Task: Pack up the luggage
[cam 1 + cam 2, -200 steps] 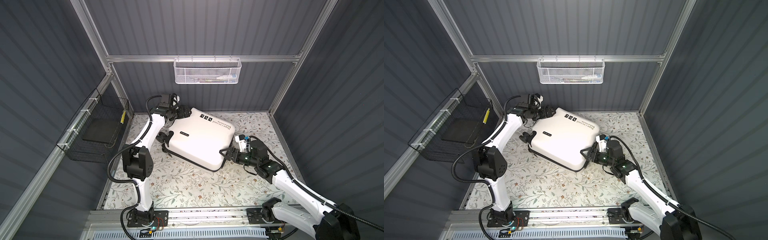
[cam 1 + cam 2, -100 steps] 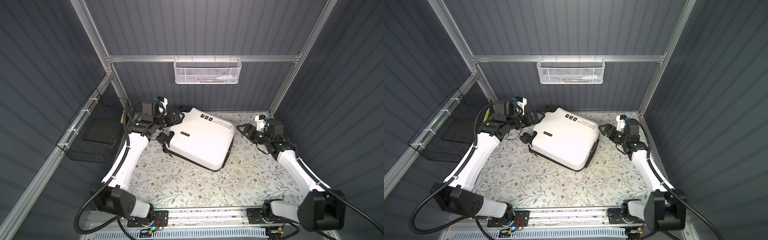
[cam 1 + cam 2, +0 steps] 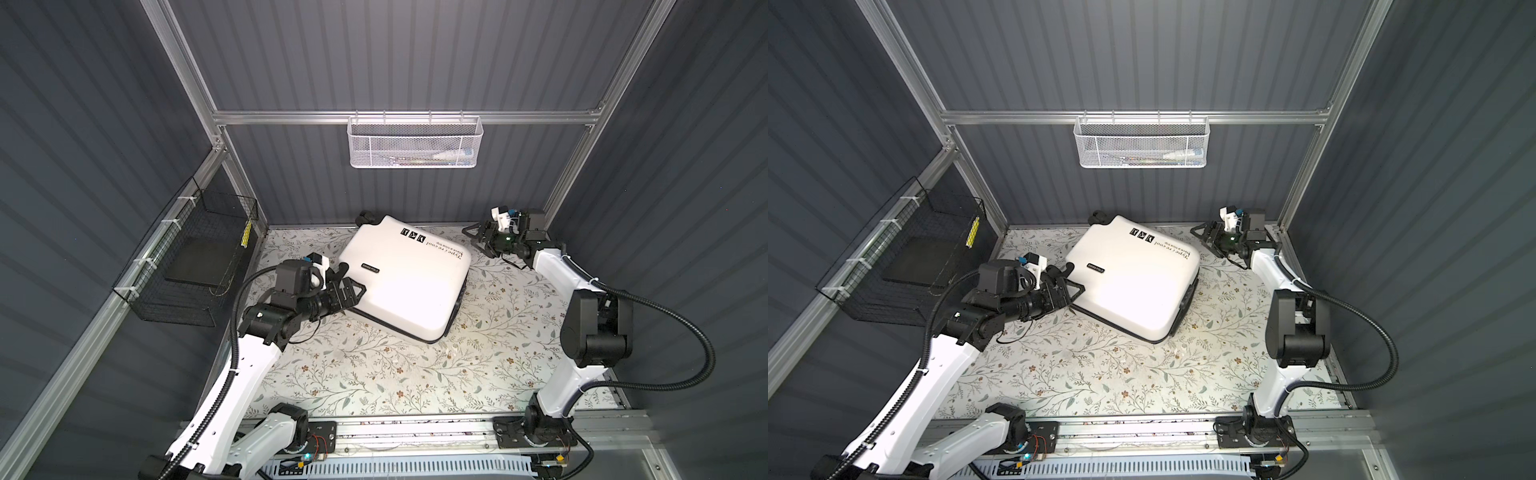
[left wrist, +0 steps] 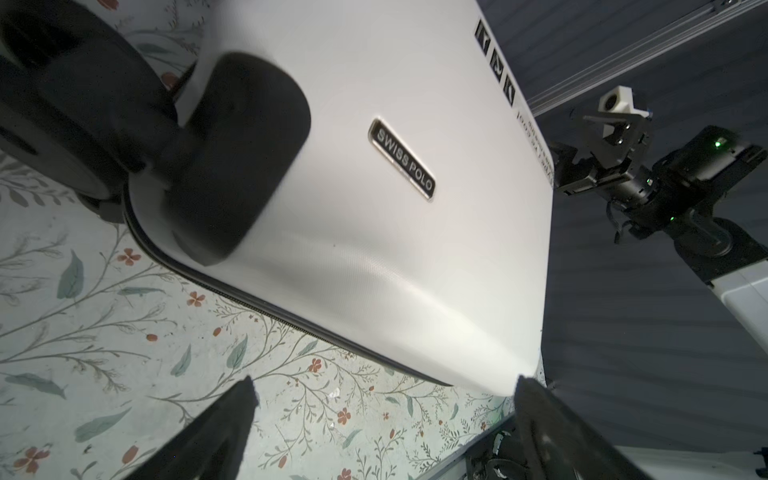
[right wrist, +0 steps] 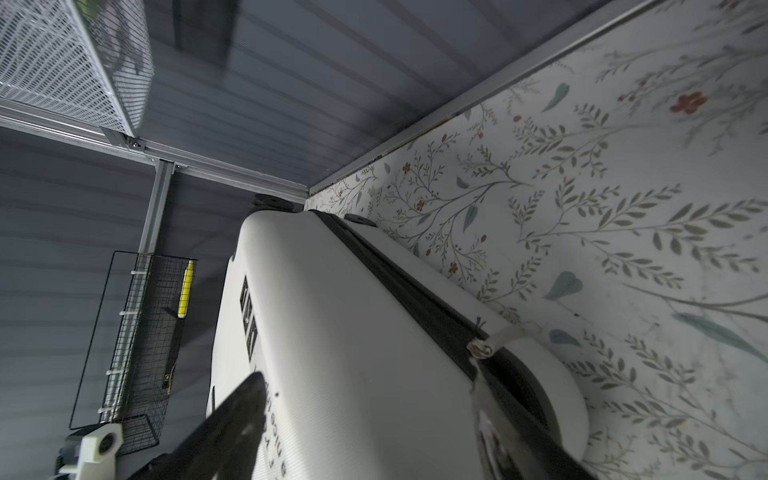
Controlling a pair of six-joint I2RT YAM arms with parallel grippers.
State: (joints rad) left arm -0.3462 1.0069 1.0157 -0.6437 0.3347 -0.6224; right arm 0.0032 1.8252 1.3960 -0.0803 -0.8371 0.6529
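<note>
On the back rail, a white mesh basket (image 3: 415, 143) with pale slender items (image 3: 453, 154) inside, too small to name; on the left wall, a black wire basket (image 3: 174, 299) with a flat dark slab (image 3: 199, 259) and a yellow stick (image 3: 248, 235) at its far corner. Luggage (image 3: 405, 276) zipped shut, flat and angled toward the back of the floral mat (image 3: 374, 374), contents hidden. Broad bare mat in front. Left gripper (image 3: 352, 286) spread wide at the luggage's left edge, holding nothing; right gripper (image 3: 477, 239) with jaws apart just beside its far right corner, empty. Smooth white rounded shell, black zipper band
</note>
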